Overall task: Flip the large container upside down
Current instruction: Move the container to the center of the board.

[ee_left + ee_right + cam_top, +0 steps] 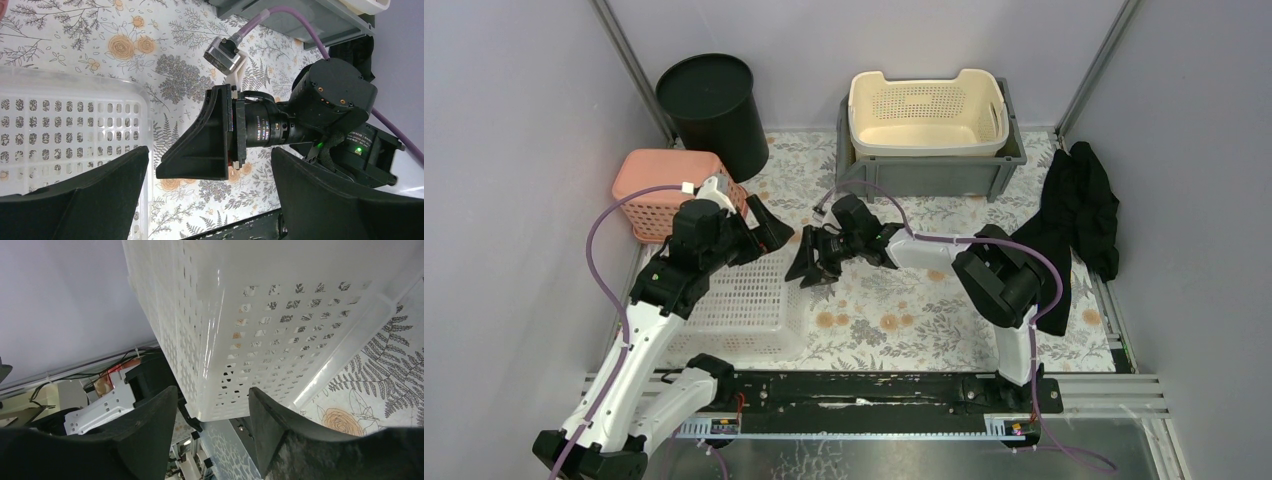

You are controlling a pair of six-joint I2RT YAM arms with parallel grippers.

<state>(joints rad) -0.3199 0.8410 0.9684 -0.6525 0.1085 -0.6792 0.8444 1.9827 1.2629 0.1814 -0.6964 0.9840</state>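
Floral table [904, 310]: left gripper [762, 230], right gripper [816, 268] spread at white basket [744, 300] edge

**A:** Where does the large container [744, 300] sit?

**B:** On the worktop [904, 310], front left, just ahead of the left arm's base.

**A:** And what is behind it?

**B:** A small basket [659, 190] lies directly behind it, and a round bin [714, 105] stands behind that in the back left corner.

**A:** What about the right side?

**B:** A crate [924, 175] stands at the back centre with another basket [927, 110] set inside it. A cloth [1079, 215] lies along the right edge.

**A:** Where are the arms?

**B:** The left end effector [769, 228] is over the container's far right corner. The right end effector [814, 265] is just right of that corner and faces it.
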